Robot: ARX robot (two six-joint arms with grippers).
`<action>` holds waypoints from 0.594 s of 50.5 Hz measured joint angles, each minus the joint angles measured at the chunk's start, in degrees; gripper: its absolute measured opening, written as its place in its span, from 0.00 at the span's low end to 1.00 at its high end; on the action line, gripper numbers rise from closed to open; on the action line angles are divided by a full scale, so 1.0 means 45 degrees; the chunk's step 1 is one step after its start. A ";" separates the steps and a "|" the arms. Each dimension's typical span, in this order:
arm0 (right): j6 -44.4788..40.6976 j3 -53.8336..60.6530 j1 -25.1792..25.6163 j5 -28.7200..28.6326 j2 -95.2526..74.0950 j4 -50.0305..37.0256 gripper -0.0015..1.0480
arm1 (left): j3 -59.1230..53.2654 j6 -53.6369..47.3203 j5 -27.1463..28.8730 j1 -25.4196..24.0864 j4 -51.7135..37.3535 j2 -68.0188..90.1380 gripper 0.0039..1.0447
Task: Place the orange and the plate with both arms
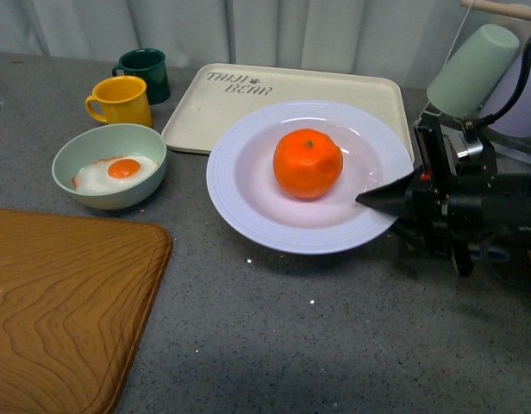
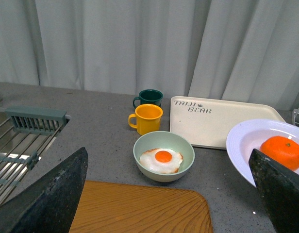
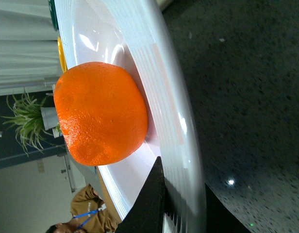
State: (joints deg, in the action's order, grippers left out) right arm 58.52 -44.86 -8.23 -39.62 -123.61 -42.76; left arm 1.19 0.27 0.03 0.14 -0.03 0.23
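- The orange (image 1: pixel 308 163) lay in the middle of the plate (image 1: pixel 248 207), near the right gripper's upper fingertip but not touching it.
- The plate was held up off the grey table (image 1: pixel 291 328), its far edge over the cream tray (image 1: pixel 214 112).
- The right gripper (image 1: pixel 379 205) pinched the plate's right rim, one finger above and one beneath.
- The left gripper (image 2: pixel 168 153) was spread wide and held nothing.

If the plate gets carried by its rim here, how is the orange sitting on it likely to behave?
The orange sits loose in the plate, so it would probably roll if tilted. The raised rim should likely contain it. The glossy plate looks slippery at the right gripper.
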 joint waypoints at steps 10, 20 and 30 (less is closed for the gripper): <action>0.0947 -0.1821 -0.0024 0.0894 -0.0374 0.0248 0.04 | 0.0000 0.0000 0.0000 0.0000 0.0000 0.0000 0.94; 0.2375 -0.4580 -0.0209 0.2501 -0.1525 0.1209 0.04 | 0.0000 0.0000 0.0000 0.0000 0.0000 0.0000 0.94; 0.2832 -0.7446 -0.0476 0.2948 -0.2856 0.2773 0.04 | 0.0000 0.0000 0.0000 0.0000 0.0000 0.0000 0.94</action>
State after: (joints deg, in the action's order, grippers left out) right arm 71.26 -78.37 -10.37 -26.35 -136.46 -30.28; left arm 1.19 0.27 0.03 0.14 -0.03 0.23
